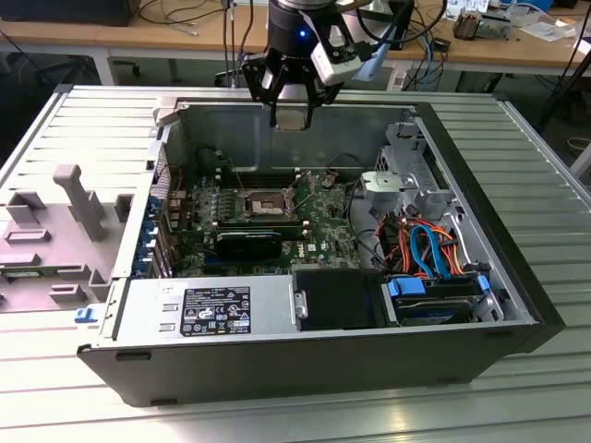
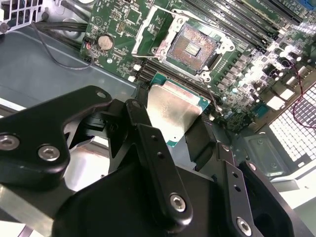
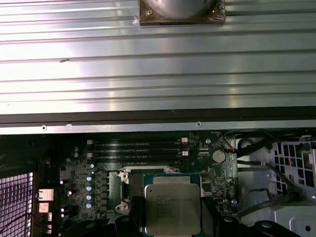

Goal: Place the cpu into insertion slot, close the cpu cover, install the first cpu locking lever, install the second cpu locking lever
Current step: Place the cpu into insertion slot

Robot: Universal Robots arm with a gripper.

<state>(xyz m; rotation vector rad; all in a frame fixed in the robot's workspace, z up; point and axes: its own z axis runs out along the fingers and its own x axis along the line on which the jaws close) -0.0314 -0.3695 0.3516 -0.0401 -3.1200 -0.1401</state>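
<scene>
gripper (image 1: 294, 118) points down over the case (image 1: 305, 365), clamping the cpu (image 2: 174, 109)

Open computer case (image 1: 305, 365) on ribbed table (image 1: 545, 185)

A: Exterior view: bright, even room light from overhead. The ribbed table (image 1: 517, 148) shines pale at 3 and 9 o'clock, no hard shadows.
B: Inside the case (image 1: 277, 365)?
A: Dimmer. The walls shade the board (image 1: 268, 221) at centre. Toward 6 o'clock the silver metal is well lit. A small blue lamp (image 1: 302, 35) glows at 12.
B: Wrist views?
A: Second wrist view: white glare on the chip (image 2: 170, 111), one side washed out. Hot patch on the board beside the mesh (image 2: 296, 126). Black arm parts hold little detail.
B: First?
A: Table ribs streaky with reflections, case interior dark. Soft grey sheen on the chip.
</scene>
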